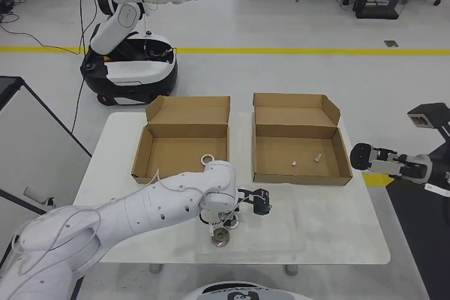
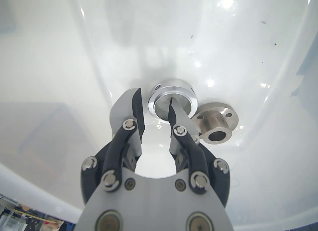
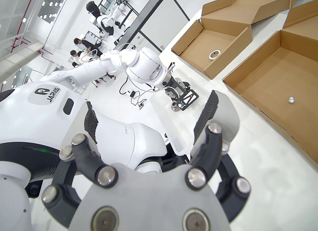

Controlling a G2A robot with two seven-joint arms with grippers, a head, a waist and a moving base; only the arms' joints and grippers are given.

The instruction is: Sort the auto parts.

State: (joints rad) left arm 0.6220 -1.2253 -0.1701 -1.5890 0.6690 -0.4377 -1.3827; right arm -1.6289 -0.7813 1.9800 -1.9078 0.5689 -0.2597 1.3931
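Two parts lie in the tray (image 2: 87, 43), so I would close my left gripper (image 2: 154, 97), spread with one finger inside the ring (image 2: 174, 85), slowly on its wall without pushing the hub (image 2: 216, 122) beside, while my right gripper (image 3: 151, 107) hangs spread, empty, far from the tray.

White table (image 1: 345, 225), left cardboard box (image 1: 172, 154), right cardboard box (image 1: 285, 154), clear tray (image 1: 281, 229)

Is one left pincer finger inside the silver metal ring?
Yes, one finger of the left pincer sits inside the silver metal ring, the other outside it.
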